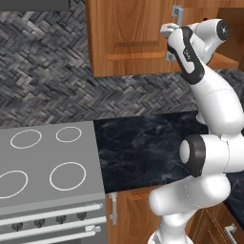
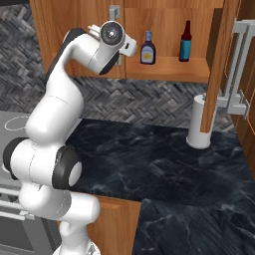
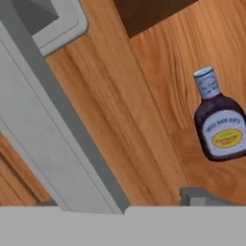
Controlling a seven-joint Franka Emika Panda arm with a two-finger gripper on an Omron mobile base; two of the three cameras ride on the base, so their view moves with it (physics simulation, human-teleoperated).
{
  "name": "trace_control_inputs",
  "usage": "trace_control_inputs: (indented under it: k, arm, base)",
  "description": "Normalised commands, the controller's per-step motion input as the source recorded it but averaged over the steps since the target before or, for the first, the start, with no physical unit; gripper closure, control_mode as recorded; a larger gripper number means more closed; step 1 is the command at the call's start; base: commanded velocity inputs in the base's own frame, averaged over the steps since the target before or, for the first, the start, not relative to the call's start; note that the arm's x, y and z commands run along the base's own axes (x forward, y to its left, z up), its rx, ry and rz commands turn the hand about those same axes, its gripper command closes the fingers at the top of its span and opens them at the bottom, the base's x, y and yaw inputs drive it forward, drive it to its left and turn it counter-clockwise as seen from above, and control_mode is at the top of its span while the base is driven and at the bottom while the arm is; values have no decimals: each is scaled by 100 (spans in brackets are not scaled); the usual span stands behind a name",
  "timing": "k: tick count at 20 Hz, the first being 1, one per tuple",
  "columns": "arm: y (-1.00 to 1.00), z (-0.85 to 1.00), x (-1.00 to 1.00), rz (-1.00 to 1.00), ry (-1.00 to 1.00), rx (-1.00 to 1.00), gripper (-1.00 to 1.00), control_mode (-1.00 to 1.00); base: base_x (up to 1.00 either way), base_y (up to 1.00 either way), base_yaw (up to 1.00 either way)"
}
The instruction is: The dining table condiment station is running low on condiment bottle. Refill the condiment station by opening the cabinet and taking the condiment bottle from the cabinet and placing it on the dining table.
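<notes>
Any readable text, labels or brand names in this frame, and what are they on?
Dark sauce bottle: white and yellow label with print, too blurred to read.
Blue bottle with red neck: no legible text.
Stove knobs: no readable markings.
Nothing else carries writing.

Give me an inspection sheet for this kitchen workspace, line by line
Surface: black marble counter, bare apart from a white cylinder.
Job's things: cabinet right door open, left door shut; condiment bottle upright on shelf.
Clutter: blue bottle on same shelf.
Grippers: gripper at left door's handle, beside the bottle; jaw state unclear.
Cables: nothing seen.
Surroundings: grey stove top, herringbone backsplash.
</notes>
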Motion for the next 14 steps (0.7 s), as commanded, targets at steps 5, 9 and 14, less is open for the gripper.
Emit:
trace_control_inputs:
  k: [5,9,14]
  arm:
    - [0,-2,3,0,-1,0,100,-100]
    - [3,-4,2,1,0,0,100,-100]
    - [5,12,-39,6,6,-1,100,-100]
  base:
    - [0,0,0]
    - [0,0,0]
    - [0,0,0]
